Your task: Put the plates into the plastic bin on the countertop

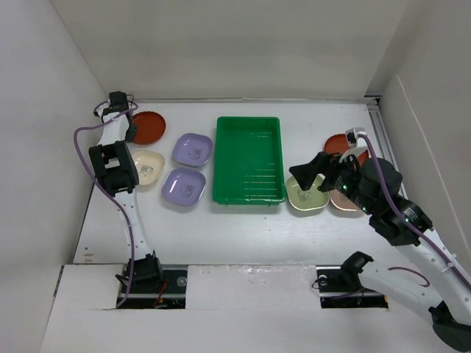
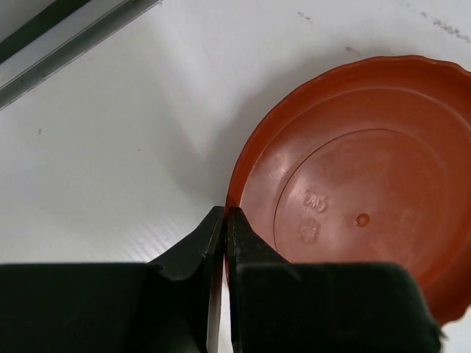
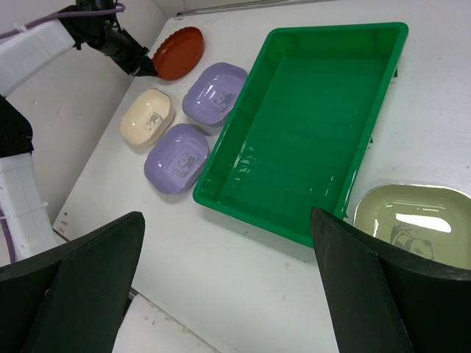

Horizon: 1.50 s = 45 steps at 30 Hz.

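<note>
I have the left gripper (image 2: pixel 225 215) clamped on the upper-left red plate (image 2: pixel 368 184) rim, right gripper (image 3: pixel 227 220) jaws wide apart

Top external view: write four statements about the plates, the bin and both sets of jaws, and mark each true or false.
1. The green bin holds no plates. True.
2. The left jaws stand wide open over the cream plate. False: they are shut, pinching the rim of the red-orange plate at the far left.
3. Two lavender plates lie left of the bin. True.
4. The right jaws are shut on the light green plate. False: they are wide open above it and hold nothing.
</note>
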Motion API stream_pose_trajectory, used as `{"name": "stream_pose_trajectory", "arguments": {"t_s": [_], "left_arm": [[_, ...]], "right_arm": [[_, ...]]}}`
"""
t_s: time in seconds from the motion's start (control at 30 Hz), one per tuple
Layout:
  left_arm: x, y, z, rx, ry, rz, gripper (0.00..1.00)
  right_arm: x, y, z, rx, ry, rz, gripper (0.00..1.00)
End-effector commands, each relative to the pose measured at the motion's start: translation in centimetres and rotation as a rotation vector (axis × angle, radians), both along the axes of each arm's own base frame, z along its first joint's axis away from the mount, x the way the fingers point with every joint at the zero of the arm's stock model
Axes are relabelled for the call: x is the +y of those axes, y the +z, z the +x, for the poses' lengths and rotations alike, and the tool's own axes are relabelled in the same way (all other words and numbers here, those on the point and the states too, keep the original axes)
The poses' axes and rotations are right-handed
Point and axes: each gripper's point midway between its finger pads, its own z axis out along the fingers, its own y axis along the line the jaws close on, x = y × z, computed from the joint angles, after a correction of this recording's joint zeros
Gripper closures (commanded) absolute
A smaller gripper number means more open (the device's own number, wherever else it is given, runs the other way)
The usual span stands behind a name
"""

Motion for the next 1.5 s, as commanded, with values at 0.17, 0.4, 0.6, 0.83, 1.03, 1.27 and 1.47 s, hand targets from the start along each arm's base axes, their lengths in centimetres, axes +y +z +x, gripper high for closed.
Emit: {"name": "stream_pose_trajectory", "arguments": {"t_s": [0.17, 0.4, 0.6, 0.83, 1.03, 1.27, 1.47], "left_arm": [[-1.5, 18.6, 1.0, -0.374, -0.054, 0.013, 1.0], [-13.5, 26.3, -1.5, -0.499, -0.297, 0.004, 1.0], [-31.4, 22.9, -5.3, -0.457, -0.63, -0.082, 1.0], [-40.4, 16.4, -7.5, -0.349, -0.793, -0.093, 1.0], [-40.8, 12.4, -6.6, -0.295, -0.801, -0.081, 1.0], [-40.4, 7.9, -6.5, -0.172, -0.759, -0.061, 1.0], [-41.3, 9.9, -6.6, -0.24, -0.79, -0.112, 0.37]], "right_arm": [[-0.4, 1.1, 1.4, -0.051, -0.067, 0.001, 0.0], [-3.9, 1.1, 3.0, -0.025, -0.309, 0.029, 0.0], [-11.1, -0.1, 5.1, 0.009, -0.705, 0.064, 0.0], [-15.6, -1.6, 8.4, 0.021, -0.837, 0.127, 0.0], [-17.2, -3.5, 10.3, 0.051, -0.867, 0.113, 0.0], [-23.0, -5.0, 12.2, 0.129, -1.034, 0.108, 0.0], [-26.1, -8.4, 13.8, 0.207, -1.074, 0.115, 0.0]]}}
